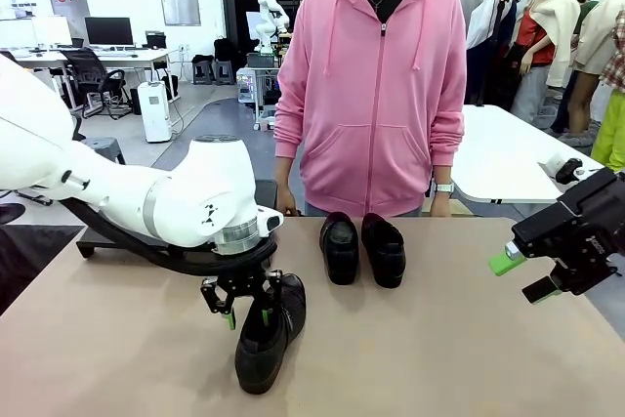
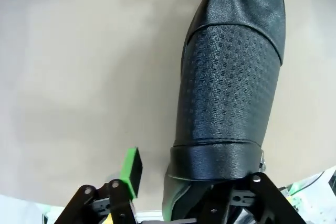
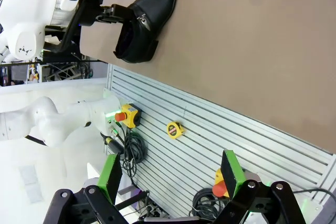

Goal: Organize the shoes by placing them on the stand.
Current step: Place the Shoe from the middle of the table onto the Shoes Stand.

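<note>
One black shoe point(image 1: 266, 339) lies on the tan table point(image 1: 439, 358) near the front, toe away from me. My left gripper point(image 1: 249, 316) reaches down over its heel end, jaws part-way in. In the left wrist view the shoe point(image 2: 231, 77) runs up the picture, and one green pad point(image 2: 131, 170) stands a small gap off the shoe's side, while the other finger is hidden behind the collar. Two more shoes point(image 1: 361, 249) stand side by side near the far edge, in front of the person. My right gripper point(image 1: 522, 275) hovers open and empty at the right. The stand is partly hidden behind my left arm.
A person in a pink hoodie point(image 1: 376, 95) stands at the far side, hands at the table's edge. The right wrist view looks past the open right gripper point(image 3: 172, 177) at a slatted bench top with a yellow tape measure point(image 3: 175, 129), and shows the front shoe point(image 3: 147, 14) farther off.
</note>
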Available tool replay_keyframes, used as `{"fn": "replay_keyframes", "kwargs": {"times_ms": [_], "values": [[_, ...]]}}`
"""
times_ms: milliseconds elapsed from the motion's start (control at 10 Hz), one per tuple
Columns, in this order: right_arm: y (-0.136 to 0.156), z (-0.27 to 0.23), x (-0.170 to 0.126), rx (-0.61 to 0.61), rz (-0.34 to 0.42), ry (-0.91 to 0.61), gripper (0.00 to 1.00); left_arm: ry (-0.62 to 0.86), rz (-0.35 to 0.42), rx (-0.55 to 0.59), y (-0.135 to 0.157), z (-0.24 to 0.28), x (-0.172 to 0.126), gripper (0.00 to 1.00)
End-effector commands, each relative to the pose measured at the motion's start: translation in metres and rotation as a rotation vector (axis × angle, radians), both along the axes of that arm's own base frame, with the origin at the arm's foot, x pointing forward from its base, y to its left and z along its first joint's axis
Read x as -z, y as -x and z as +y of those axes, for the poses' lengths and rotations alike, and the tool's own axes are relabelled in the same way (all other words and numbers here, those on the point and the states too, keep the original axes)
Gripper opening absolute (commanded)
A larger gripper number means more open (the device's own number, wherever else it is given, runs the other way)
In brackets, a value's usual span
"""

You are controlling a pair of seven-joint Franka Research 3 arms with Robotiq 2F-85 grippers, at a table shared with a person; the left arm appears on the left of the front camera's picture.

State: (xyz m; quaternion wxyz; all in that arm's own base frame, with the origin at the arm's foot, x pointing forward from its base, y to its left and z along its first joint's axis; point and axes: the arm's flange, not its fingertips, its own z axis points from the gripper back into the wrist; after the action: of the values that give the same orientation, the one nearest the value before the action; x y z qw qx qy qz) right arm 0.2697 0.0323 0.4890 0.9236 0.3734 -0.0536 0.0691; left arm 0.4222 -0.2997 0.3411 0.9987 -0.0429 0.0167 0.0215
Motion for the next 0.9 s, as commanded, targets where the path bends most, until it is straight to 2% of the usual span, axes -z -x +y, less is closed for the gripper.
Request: {"fn": "replay_keyframes", "kwargs": {"times_ms": [0,200,500,700,800], "values": [[-0.002,0.001,-0.002,-0.013,-0.018,-0.036,1.0,-0.044,-0.027,-0.032,-0.004,0.0,0.001,0.0],[-0.002,0.001,-0.002,-0.013,-0.018,-0.036,1.0,-0.055,-0.027,-0.02,-0.001,-0.001,-0.002,0.0],[-0.002,0.001,-0.002,-0.013,-0.018,-0.036,1.0,-0.024,-0.029,0.057,0.01,-0.004,-0.014,0.0],[-0.002,0.001,-0.002,-0.013,-0.018,-0.036,1.0,-0.013,-0.105,0.048,0.017,0.002,-0.036,0.0],[-0.002,0.001,-0.002,-0.013,-0.018,-0.036,1.0,0.007,-0.197,0.015,0.025,0.009,-0.06,0.0]]}}
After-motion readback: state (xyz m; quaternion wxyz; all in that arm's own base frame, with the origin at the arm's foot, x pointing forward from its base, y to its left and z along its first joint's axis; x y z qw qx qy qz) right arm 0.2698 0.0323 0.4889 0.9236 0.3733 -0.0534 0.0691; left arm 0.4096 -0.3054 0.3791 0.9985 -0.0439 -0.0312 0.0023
